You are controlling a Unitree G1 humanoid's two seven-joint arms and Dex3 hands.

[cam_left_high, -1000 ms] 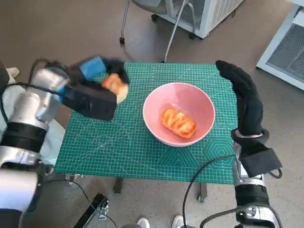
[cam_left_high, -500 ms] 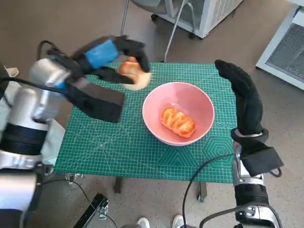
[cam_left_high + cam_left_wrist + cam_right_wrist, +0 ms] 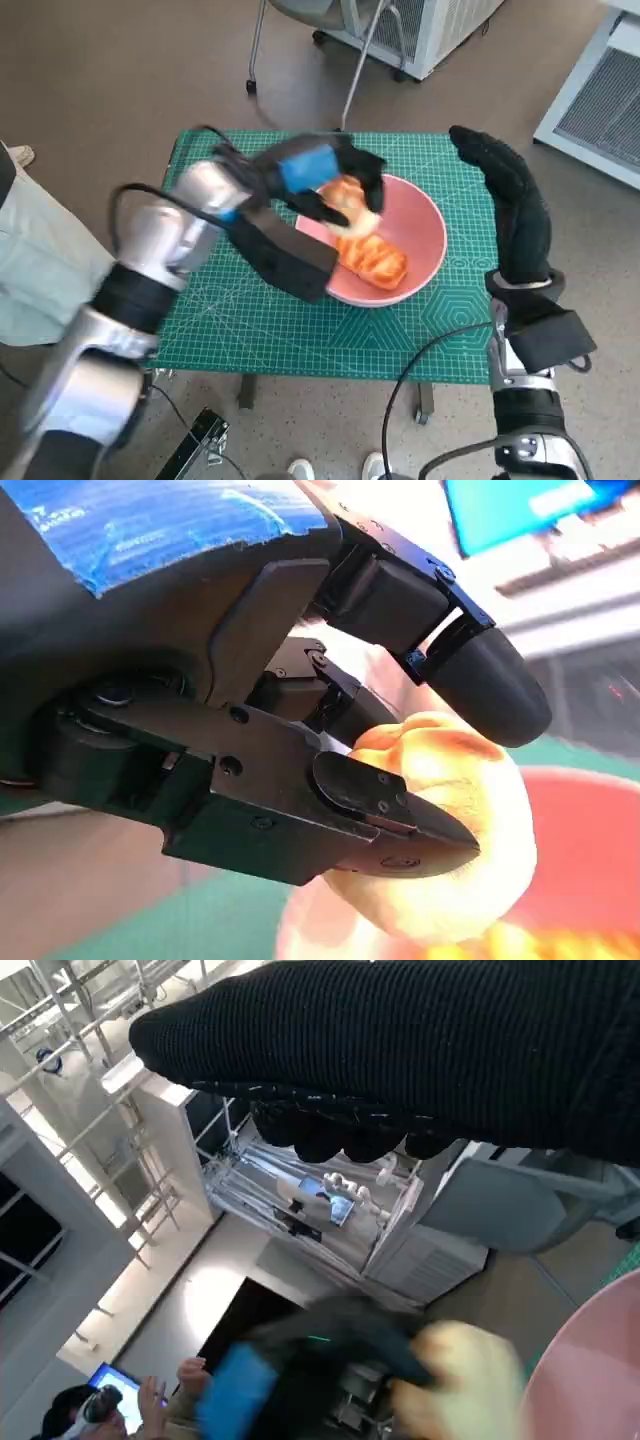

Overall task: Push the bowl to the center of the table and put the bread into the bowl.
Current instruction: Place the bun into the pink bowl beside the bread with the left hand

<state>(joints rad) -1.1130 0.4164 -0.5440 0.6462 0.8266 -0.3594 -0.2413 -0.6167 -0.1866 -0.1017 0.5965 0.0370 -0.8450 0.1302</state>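
Observation:
A pink bowl [image 3: 420,222] stands near the middle of the green mat, with one glazed orange bread [image 3: 378,260] lying inside it. My left hand [image 3: 315,178] grips a second pale bread roll [image 3: 347,197] over the bowl's left inner side. In the left wrist view the black fingers [image 3: 420,825] close round that roll [image 3: 455,830], with the bowl's pink rim [image 3: 585,850] behind it. My right hand [image 3: 510,205] stands upright with straight fingers just right of the bowl and holds nothing. The right wrist view shows the glove [image 3: 420,1050] and, blurred, the left hand with the roll [image 3: 460,1375].
The green cutting mat [image 3: 230,320] covers the small table. A chair's legs [image 3: 350,70] and a white cabinet [image 3: 595,100] stand beyond the far edge. A person's pale trouser leg [image 3: 40,260] is at the left. A person [image 3: 90,1410] sits at a screen in the right wrist view.
My left hand has carried the roll from the mat's far left edge rightward to above the bowl. The right hand has stayed beside the bowl. The view has shifted slightly.

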